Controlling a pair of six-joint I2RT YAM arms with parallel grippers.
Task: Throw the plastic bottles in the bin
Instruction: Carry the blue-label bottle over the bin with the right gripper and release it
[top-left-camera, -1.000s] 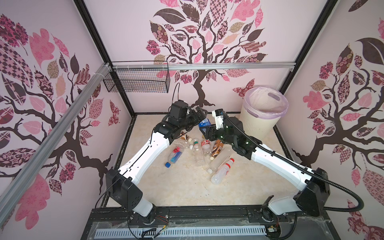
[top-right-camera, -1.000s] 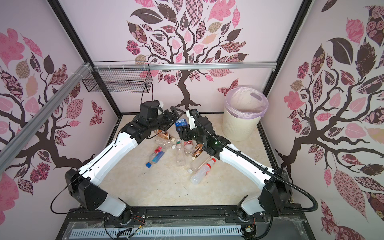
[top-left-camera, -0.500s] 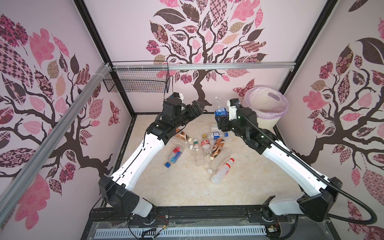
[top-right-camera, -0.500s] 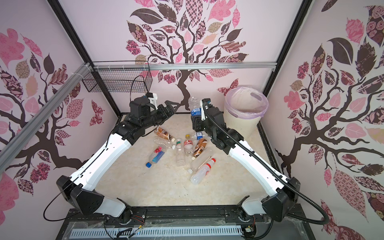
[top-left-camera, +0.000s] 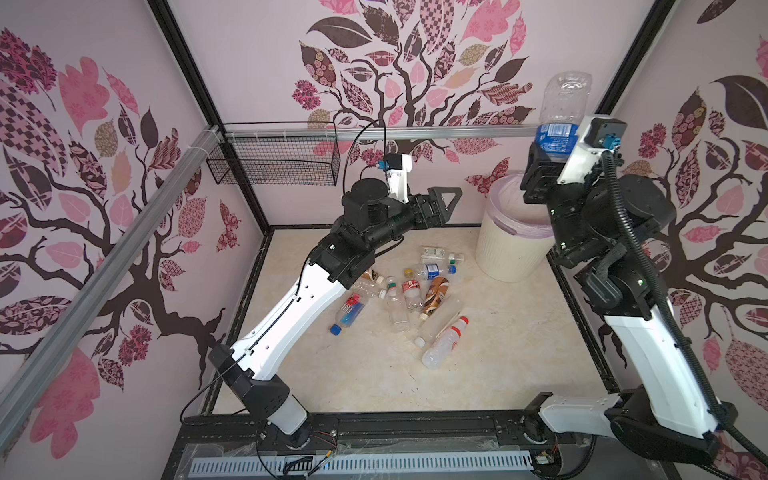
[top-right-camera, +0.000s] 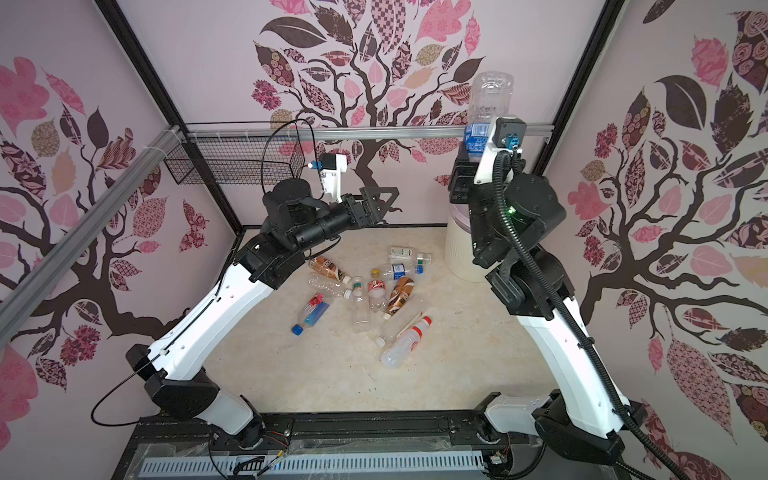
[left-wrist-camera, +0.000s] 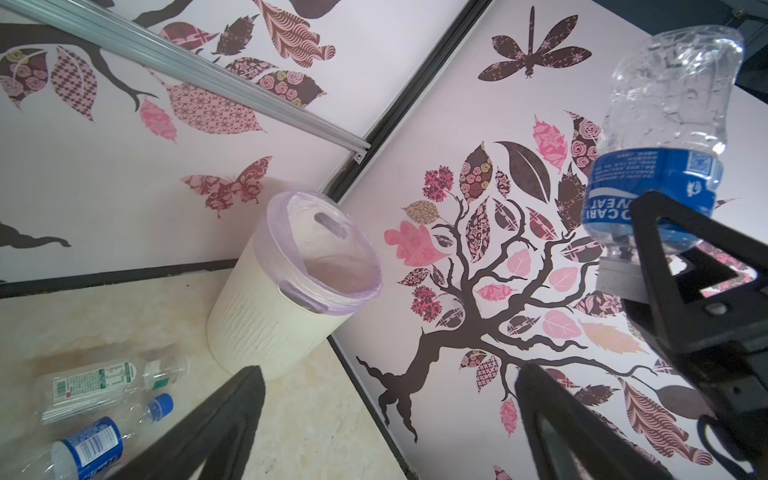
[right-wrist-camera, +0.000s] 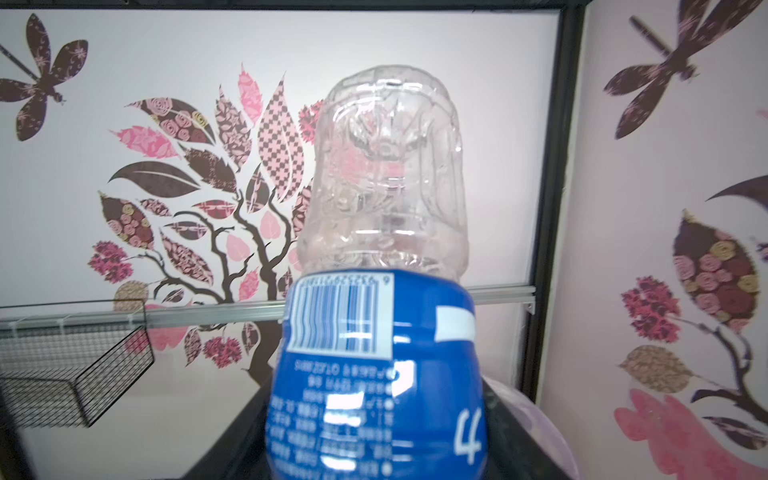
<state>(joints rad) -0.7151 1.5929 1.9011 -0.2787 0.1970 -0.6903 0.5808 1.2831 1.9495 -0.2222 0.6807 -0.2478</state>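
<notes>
Tabletop (top-left-camera: 498, 332) clutter shows you most work remains: your right tool (top-left-camera: 552, 151) grips one blue-labelled bottle (top-left-camera: 566, 97) raised near the empty-looking bin (top-left-camera: 507, 249), your left tool (top-left-camera: 451, 199) hangs open, and about a dozen bottles (top-left-camera: 399, 307) lie loose.

The blue label (left-wrist-camera: 648, 183) of the raised bottle (left-wrist-camera: 673, 91) is showing white capitals in the left wrist view, partly cut off: "CARI" and, above it, "VEAT". In the right wrist view this label is carrying a white barcode (right-wrist-camera: 338, 318), a big white "4" (right-wrist-camera: 469, 432) and rows of small white print, too blurred for reading. On the floor, a blue-labelled bottle (left-wrist-camera: 89, 446) and a clear bottle with a white-green label (left-wrist-camera: 95, 380) are also showing barcodes; their words are too small to read.
</notes>
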